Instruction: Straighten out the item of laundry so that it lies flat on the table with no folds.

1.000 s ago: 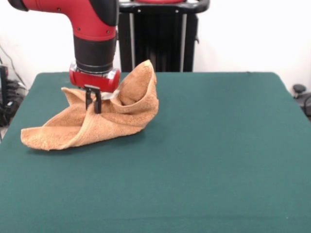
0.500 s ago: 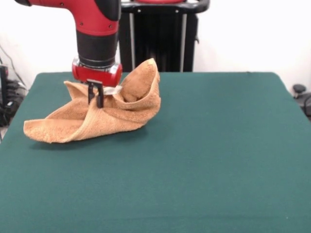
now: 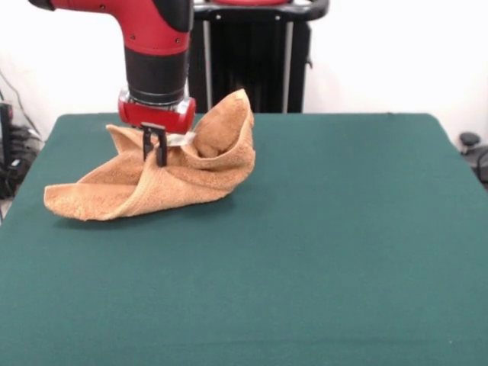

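Hand pinched shut on the towel, clamping a fold near the middle of the heap. Grip taken on an upper layer, probably so the cloth can be lifted and dragged open rather than pushed about. Just beside the hand, toward picture right, a flap standing up in a peak, propped by the bunching under the grip. Below and out to picture left of the hand, a long tongue of towel trailing flat onto the table, its tip well away from the grip. Everything else curled round the hand like a slipper, layers doubled over one another. Towel sitting in the table's far-left part as seen from the front, plenty of bare green on the other side to spread into. Far from flat at this point: several folds left. Risk, by the look of it: a pull dragging the whole bundle along instead of unfolding it.
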Robot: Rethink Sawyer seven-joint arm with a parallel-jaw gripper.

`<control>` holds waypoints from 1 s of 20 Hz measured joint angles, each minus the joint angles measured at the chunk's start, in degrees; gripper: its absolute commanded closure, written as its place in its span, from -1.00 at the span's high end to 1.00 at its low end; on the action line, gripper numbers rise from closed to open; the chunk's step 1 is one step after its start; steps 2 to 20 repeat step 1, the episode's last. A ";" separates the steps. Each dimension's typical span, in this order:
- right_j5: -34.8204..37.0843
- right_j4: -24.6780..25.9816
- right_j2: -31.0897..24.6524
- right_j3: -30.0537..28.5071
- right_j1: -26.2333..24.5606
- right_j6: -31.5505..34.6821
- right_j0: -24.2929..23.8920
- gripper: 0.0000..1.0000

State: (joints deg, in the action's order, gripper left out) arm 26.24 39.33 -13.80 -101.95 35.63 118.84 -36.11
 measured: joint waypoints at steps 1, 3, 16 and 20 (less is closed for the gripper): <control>0.00 -0.01 0.00 0.00 0.00 0.00 0.00 -1.00; 0.00 -0.01 0.00 0.00 0.00 0.00 0.00 -1.00; 0.00 -0.01 0.00 0.00 0.00 0.00 0.00 -1.00; 0.00 -0.01 0.00 0.00 0.00 0.00 0.00 -1.00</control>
